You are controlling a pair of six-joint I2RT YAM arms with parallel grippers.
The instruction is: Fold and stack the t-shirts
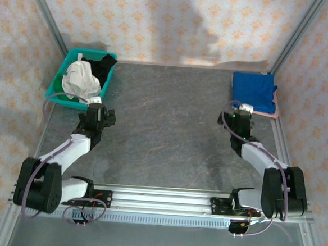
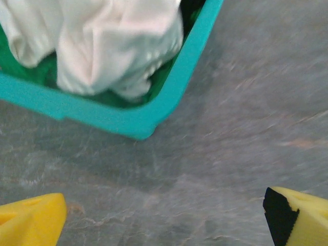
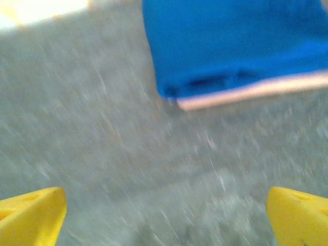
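A folded royal blue t-shirt [image 1: 254, 90] lies at the back right of the table, on top of a folded pink t-shirt [image 1: 270, 114] whose edge shows along its near side. In the right wrist view the blue t-shirt [image 3: 230, 41] and the pink strip [image 3: 256, 92] lie ahead of my right gripper [image 3: 164, 218]. That gripper is open, holds nothing, and hangs over bare table. From above, the right gripper [image 1: 241, 109] sits just short of the stack. My left gripper [image 1: 95, 102] is open and empty beside the teal basket; its yellow fingers [image 2: 31, 220] stand wide apart.
The teal plastic basket [image 1: 58, 87] stands at the back left, holding a crumpled white garment [image 1: 80, 79] and black cloth [image 1: 103, 65]. Its near corner [image 2: 138, 128] is just ahead of the left gripper. Metal frame rails run along both table sides.
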